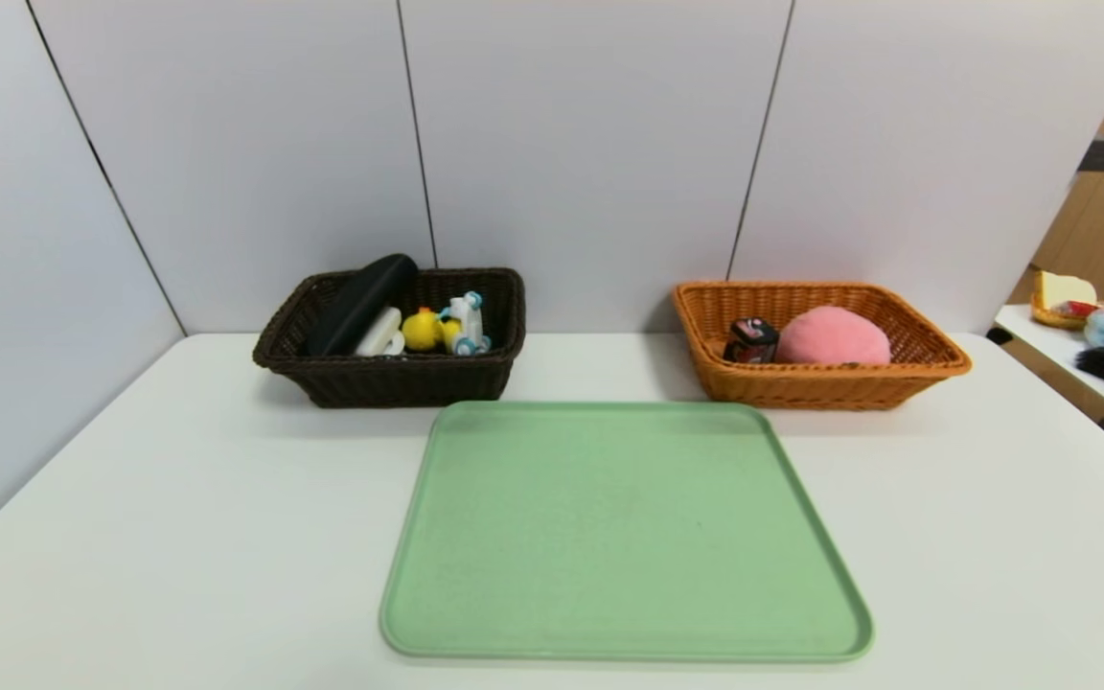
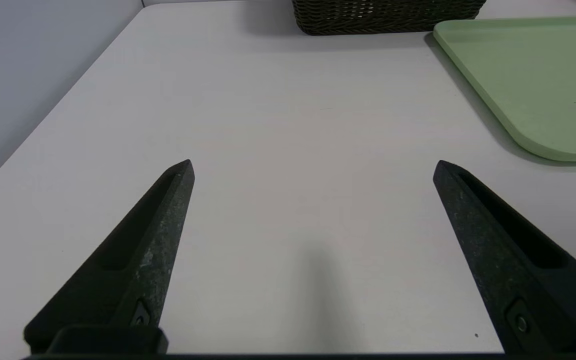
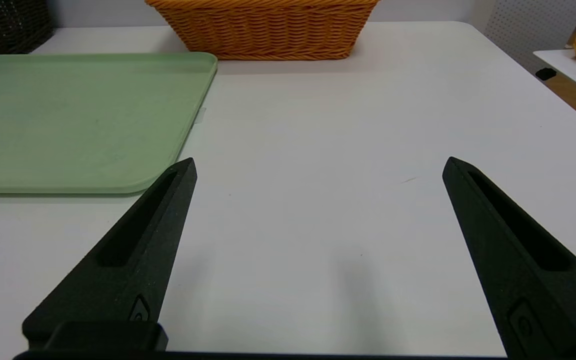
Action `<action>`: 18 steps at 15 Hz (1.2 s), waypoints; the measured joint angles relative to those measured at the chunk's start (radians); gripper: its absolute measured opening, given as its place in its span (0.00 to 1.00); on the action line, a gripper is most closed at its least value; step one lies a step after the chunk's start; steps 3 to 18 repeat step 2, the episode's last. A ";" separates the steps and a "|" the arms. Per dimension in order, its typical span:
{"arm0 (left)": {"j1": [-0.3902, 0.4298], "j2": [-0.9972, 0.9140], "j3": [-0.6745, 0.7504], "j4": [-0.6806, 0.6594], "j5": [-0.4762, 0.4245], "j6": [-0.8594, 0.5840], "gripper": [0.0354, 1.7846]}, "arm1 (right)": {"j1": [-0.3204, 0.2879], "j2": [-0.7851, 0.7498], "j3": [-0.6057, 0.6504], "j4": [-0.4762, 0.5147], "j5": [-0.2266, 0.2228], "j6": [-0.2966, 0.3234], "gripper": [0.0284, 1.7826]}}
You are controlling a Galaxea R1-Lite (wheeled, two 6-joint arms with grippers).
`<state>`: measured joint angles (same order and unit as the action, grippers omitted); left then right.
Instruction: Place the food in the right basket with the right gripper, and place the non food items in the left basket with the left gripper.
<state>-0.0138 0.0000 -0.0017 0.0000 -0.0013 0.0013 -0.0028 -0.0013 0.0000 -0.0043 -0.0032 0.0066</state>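
The dark brown basket (image 1: 389, 381) at the back left holds the black pouch (image 1: 360, 302), a white item (image 1: 379, 332) and the yellow duck on its white-blue scooter (image 1: 445, 328). The orange-tan basket (image 1: 820, 383) at the back right holds the pink plush peach (image 1: 832, 336) and the small black canister (image 1: 751, 341). Neither arm shows in the head view. My left gripper (image 2: 313, 165) is open and empty over bare table near the front left. My right gripper (image 3: 320, 162) is open and empty over bare table near the front right.
A green tray (image 1: 624, 532) lies in the middle of the white table (image 1: 130, 537) with nothing on it. Grey wall panels close the back and left. A side table (image 1: 1089, 364) with clutter stands at the far right.
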 joint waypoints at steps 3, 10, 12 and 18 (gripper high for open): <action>0.000 0.000 0.000 0.000 0.000 0.000 0.94 | 0.000 0.000 0.000 0.000 0.000 0.000 0.95; 0.000 0.000 0.000 0.000 0.000 0.000 0.94 | 0.000 0.000 0.000 0.000 0.000 0.000 0.95; 0.000 0.000 0.000 0.000 0.000 0.000 0.94 | 0.000 0.000 0.000 0.000 0.000 0.000 0.95; 0.000 0.000 0.000 0.000 0.000 0.000 0.94 | 0.000 0.000 0.000 0.000 0.000 0.000 0.95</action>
